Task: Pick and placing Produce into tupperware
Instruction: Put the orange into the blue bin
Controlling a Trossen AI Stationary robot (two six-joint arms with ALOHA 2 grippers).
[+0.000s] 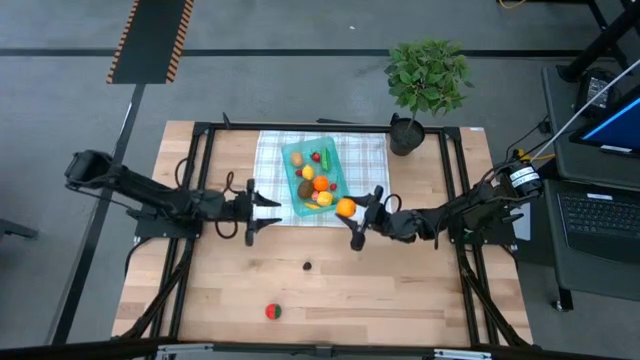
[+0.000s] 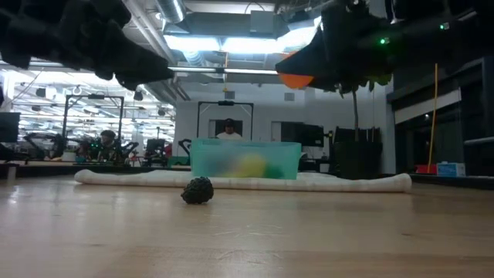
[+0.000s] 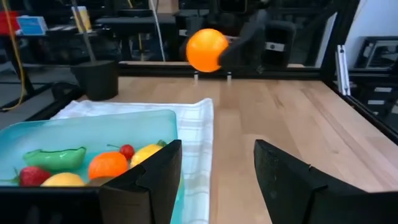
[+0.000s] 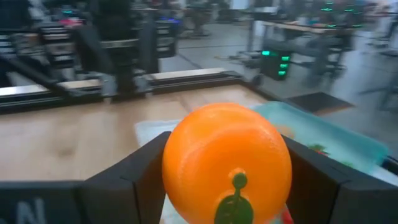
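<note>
Orange [image 4: 227, 165] clamped in right gripper [image 1: 357, 214] beside tupperware [image 1: 297, 153] corner; I carry left over rim before release; left gripper [image 1: 262, 212] empty, parted.

Overhead light: we see even, soft brightness on the worktop [image 1: 330, 290], with faint shadows under the arms.
Low view: ceiling lights [image 2: 231, 42] glare behind us; both arms read as dark silhouettes.
Focus: the tupperware [image 2: 245, 161] looks blurred, its contents smeared.
Right wrist: we find the orange [image 4: 227, 163] fairly sharp, the room behind soft.
Left wrist: the background is dim.
</note>
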